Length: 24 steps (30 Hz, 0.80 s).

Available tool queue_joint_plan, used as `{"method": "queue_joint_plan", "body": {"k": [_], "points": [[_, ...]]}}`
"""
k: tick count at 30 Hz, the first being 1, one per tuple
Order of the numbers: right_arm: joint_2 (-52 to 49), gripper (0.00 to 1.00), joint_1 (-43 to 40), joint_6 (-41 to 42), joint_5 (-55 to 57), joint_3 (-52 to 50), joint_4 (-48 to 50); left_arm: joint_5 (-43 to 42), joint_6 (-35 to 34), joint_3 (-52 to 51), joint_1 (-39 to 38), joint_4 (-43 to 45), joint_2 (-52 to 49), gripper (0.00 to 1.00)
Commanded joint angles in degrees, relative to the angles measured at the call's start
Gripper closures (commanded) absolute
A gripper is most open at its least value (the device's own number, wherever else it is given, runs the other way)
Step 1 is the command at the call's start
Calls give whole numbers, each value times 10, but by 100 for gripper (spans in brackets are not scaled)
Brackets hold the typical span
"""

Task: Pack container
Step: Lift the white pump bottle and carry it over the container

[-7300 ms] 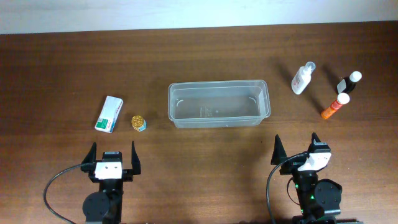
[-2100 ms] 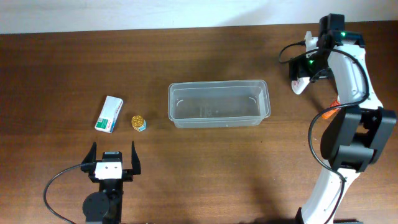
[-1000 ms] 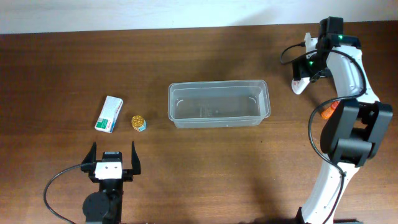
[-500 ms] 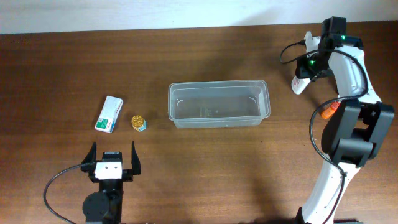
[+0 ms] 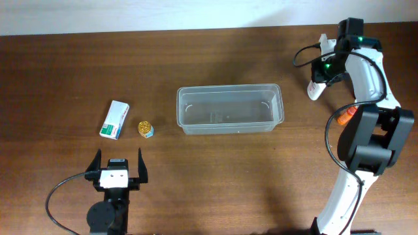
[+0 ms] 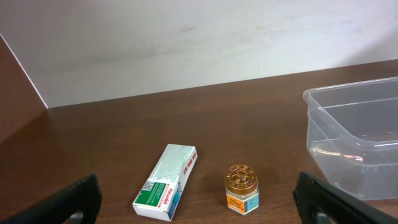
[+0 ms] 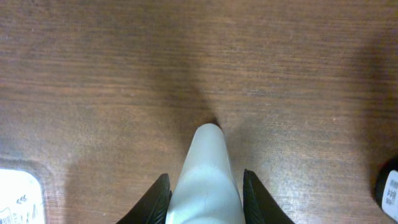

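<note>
The right arm (image 5: 368, 77) has white rounded shells between bulky black joints. A thin black cable (image 5: 330, 140) curves alongside it, and a green light (image 5: 326, 64) glows near the black right end effector (image 7: 205, 182). The left arm (image 5: 108, 210) is black with a white block (image 5: 116, 173). Its left end effector (image 5: 119, 154) has black pointed fingers (image 6: 78, 200).

The surface (image 5: 215, 170) was brown wood with a fine, straight grain and a low satin sheen. Between the matt black fingers (image 7: 155, 200) of the right pincer (image 7: 205, 180) was a white bottle (image 7: 206, 152) of smooth plastic, softly glossy. Ahead of the left pincer (image 6: 199, 199), the container (image 6: 348, 93) was clear, shiny plastic. The box (image 6: 166, 190) looked like printed card, and the small jar (image 6: 242, 199) had a gold lid (image 6: 241, 178) — metallic-looking and embossed.
</note>
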State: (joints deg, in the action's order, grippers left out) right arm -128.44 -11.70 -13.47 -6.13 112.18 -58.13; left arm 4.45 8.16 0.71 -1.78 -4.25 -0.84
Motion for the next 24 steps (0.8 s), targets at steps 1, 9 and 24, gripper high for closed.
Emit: {"method": "queue_joint_plan", "body": {"k": [1,9,24], "points": [[2,81,-3,5,-13,12,-20,-6,10,-2,3,-1,5,1],[18,84,-3,35,-98,105,-105,-6,10,-2,3,-1,5,1],[18,84,72,56,-124,378,-370,-6,10,-2,3,-1,5,1]]}}
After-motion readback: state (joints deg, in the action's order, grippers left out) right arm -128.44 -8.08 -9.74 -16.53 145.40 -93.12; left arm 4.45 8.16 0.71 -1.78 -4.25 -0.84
